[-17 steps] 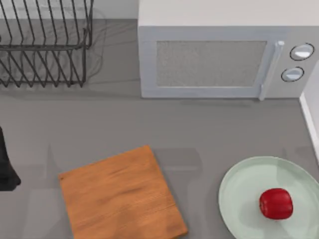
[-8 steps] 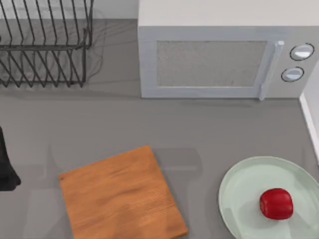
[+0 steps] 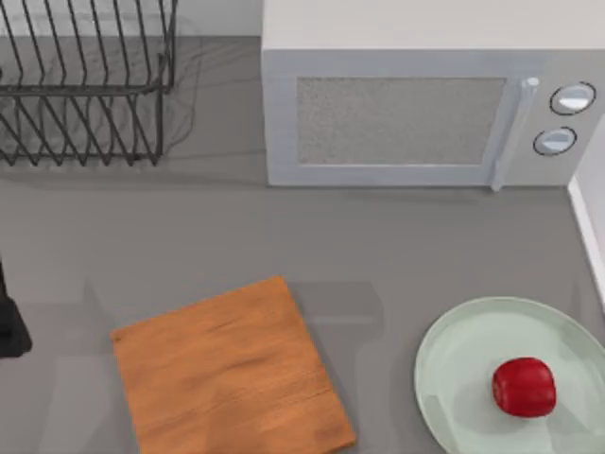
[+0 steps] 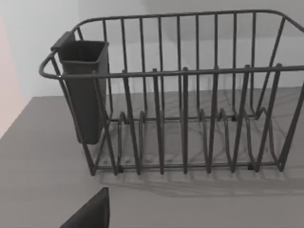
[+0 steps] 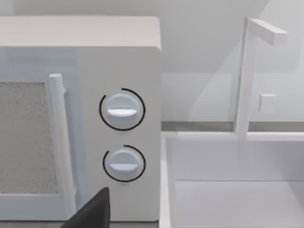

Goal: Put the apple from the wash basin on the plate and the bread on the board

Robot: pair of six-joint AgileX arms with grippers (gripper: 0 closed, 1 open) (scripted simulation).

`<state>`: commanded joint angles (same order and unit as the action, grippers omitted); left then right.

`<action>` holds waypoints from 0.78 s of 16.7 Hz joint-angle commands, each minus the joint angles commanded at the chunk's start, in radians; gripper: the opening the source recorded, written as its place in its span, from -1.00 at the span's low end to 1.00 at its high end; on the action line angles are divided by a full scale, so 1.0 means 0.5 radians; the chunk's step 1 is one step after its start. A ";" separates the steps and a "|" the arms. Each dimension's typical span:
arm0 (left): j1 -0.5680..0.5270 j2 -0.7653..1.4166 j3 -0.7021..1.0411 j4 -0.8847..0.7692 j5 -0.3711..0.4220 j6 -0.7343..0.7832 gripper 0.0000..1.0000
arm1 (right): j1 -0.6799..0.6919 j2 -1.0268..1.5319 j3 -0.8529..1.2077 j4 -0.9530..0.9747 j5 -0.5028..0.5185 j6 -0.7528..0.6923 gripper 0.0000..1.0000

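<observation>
Apple on plate, board bare.

You see the glossy red apple (image 3: 524,387) resting on the round mint-green plate (image 3: 454,359) at the table's right; the grained wooden board (image 3: 227,374) lies flat left of it. Your left arm (image 3: 8,317) sits at the left edge; its grip state cannot be told.

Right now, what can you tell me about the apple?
The apple is small, glossy and deep red, roundish but slightly blocky. It sits on the pale green plate, right of the plate's middle, at the table's lower right in the top view. Only the plate touches it, and it casts a soft shadow to its left.
</observation>
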<state>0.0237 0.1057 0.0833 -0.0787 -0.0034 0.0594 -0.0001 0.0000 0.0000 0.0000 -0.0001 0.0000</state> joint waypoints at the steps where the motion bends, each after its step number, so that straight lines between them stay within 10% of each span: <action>1: 0.019 0.106 0.080 -0.069 -0.001 0.056 1.00 | 0.000 0.000 0.000 0.000 0.000 0.000 1.00; 13: 0.329 2.249 1.412 -1.289 0.011 1.006 1.00 | 0.000 0.000 0.000 0.000 0.000 0.000 1.00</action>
<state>0.1881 1.2304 0.7894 -0.7234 0.0022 0.5624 -0.0001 0.0000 0.0000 0.0000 -0.0001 0.0000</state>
